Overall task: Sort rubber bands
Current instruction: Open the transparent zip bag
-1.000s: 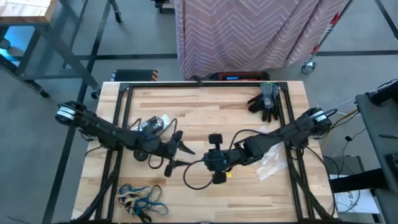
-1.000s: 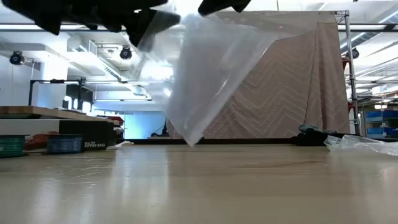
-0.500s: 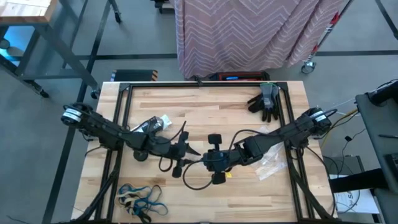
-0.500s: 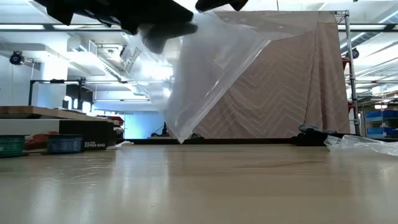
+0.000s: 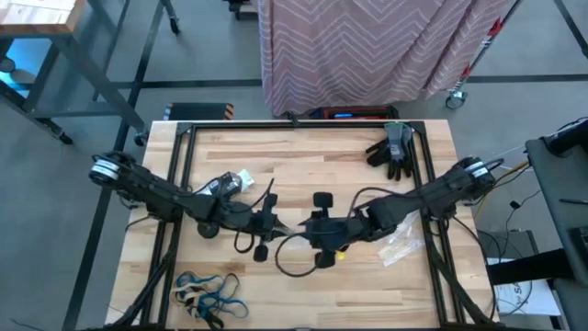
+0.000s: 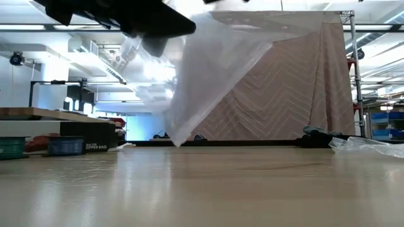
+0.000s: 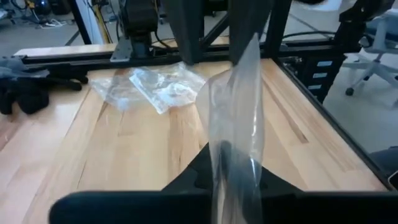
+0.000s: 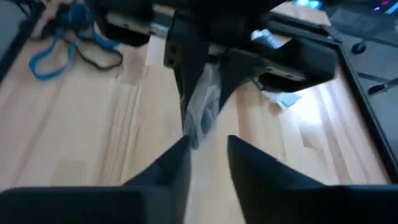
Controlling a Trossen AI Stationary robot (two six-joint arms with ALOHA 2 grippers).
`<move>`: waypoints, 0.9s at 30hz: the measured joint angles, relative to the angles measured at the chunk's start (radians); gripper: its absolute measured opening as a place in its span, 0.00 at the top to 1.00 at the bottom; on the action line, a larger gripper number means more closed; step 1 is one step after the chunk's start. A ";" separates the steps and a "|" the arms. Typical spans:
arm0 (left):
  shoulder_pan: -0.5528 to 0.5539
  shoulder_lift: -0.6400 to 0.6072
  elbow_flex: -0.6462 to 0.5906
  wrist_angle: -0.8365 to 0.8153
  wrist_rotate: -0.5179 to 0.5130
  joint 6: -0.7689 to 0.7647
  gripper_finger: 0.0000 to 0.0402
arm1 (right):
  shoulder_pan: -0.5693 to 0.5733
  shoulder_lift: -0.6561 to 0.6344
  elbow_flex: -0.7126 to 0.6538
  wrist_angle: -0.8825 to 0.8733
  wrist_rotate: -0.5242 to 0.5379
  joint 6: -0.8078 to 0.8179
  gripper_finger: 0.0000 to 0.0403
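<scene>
Pale wood surface (image 5: 303, 156); chevron curtain (image 5: 367, 46) behind. Left gripper (image 5: 273, 227) clamped on clear bag (image 6: 208, 75); right gripper (image 8: 208, 155) parted, bag between.

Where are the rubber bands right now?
In the high view, the rubber bands lie in a loose pile at the table's near left corner, apart from both claws.
</scene>
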 joint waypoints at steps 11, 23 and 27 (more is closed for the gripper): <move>-0.040 -0.235 -0.164 0.145 -0.003 -0.005 1.00 | 0.223 -0.134 -0.121 -0.007 0.378 0.129 0.51; -0.046 -0.335 -0.350 0.610 0.038 -0.005 1.00 | 0.266 0.019 -0.474 0.873 0.521 0.031 0.53; -0.046 -0.333 -0.343 0.657 0.082 -0.024 1.00 | 0.246 0.128 -0.495 1.233 0.508 -0.146 0.52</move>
